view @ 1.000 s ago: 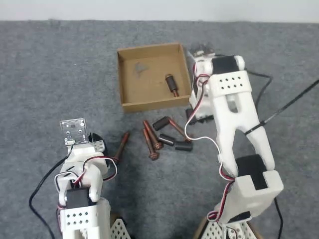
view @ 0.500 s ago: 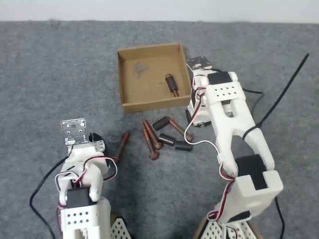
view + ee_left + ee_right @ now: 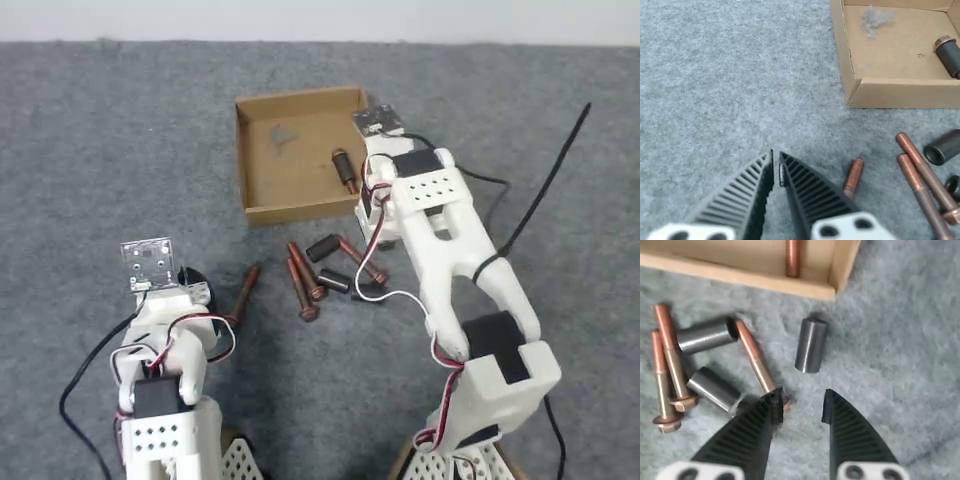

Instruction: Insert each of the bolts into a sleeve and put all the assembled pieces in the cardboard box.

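**Position.** The free sleeve (image 3: pixel 810 345) lies on its side on the grey mat (image 3: pixel 900 340). It is just off a corner of the cardboard box (image 3: pixel 740 276) and apart from the other loose parts. It is not yet gripped. The right gripper (image 3: pixel 801 402) hangs just short of it, holding nothing, with its jaws spread somewhat wider than the sleeve.

**Hazards, as judged from the room:**
- Bolt strike. A slanting bolt (image 3: pixel 754 359) ends with its head right at the tip of one finger (image 3: pixel 771 407). A straight descent would probably press on that head, kick the bolt and disturb the neighbouring sleeve (image 3: pixel 714 387).
- Roll-away. The free sleeve is a smooth cylinder. If one finger meets it before the other, it may roll sideways out of the jaws.
- Box contact. The sleeve's far end is near the box corner, so overreach could push the part against the wall.

**Orientation.** The long axis is horizontal, flat to the mat. It runs roughly from the gripper towards the box corner, slightly skewed, and so lies across the jaws' closing line. A closure would therefore bear on the curved sides. The bore cannot be made out.

**Surroundings.** One assembled piece (image 3: pixel 346 170) lies in the box. The left gripper (image 3: pixel 776 160) sits low over the mat, its fingers all but together and empty, with a lone bolt (image 3: pixel 854 177) just beside it.
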### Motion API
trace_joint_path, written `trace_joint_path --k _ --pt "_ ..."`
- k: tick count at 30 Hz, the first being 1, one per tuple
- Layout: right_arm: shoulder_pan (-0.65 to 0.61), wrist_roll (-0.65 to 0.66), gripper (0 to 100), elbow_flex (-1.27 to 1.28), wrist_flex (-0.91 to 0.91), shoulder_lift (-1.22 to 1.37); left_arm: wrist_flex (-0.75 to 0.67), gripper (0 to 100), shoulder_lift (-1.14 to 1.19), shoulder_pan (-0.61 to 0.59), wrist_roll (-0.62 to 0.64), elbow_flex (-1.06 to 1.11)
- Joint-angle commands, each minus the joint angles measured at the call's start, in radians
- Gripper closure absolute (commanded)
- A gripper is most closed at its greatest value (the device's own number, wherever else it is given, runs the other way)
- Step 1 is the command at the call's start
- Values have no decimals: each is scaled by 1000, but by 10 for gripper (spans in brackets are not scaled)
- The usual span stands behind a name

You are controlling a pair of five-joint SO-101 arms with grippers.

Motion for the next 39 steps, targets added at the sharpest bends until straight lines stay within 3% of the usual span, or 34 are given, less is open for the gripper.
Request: trace_joint_path --k 1,15,33,39 --pt "-12 6 890 -32 -28 18 -3 988 -8 -5 -8 -15" --pt "-8 52 889 -336 59 320 -3 988 -8 -5 -8 -15" --pt "30 54 894 -350 48 432 -3 988 -8 -5 -8 -15" --pt "51 54 992 -350 22 427 -3 988 -8 -5 -8 -15"
